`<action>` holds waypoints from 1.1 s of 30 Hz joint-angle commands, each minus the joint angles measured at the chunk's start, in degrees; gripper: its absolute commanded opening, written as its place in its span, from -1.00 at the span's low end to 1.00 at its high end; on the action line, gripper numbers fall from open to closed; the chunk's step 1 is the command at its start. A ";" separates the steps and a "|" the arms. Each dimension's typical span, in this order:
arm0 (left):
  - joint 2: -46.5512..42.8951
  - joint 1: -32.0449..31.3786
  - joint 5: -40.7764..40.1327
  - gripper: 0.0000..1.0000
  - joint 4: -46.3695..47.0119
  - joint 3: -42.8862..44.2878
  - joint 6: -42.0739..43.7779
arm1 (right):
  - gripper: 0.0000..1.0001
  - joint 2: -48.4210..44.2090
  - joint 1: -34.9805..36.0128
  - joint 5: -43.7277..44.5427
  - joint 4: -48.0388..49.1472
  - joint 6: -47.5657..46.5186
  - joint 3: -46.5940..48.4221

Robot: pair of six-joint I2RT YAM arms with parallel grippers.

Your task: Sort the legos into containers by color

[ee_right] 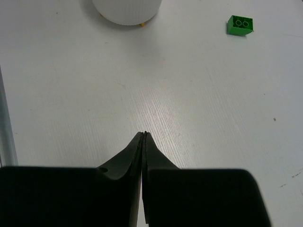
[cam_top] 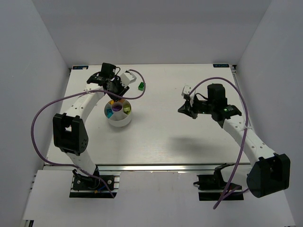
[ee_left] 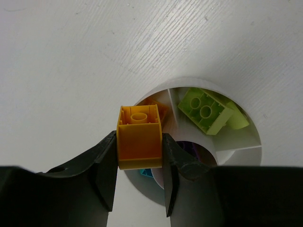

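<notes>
Left hand (ee_left: 139,163) pinches an orange brick (ee_left: 138,137) between both fingers, held over the far rim of the white divided bowl (ee_left: 241,139); compartments hold lime-yellow bricks (ee_left: 204,109), a purple brick (ee_left: 191,149), a cyan brick (ee_left: 146,173) and another orange piece (ee_left: 158,108); right hand (ee_right: 143,137) is fully closed on nothing above the counter (ee_right: 199,94), well apart from the bowl; one green brick (ee_right: 240,25) lies loose on the counter.
</notes>
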 commanded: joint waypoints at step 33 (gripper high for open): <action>-4.19 0.31 -6.64 0.74 2.54 0.52 -1.44 | -0.87 -0.13 -2.75 -4.54 -0.37 -0.09 -0.67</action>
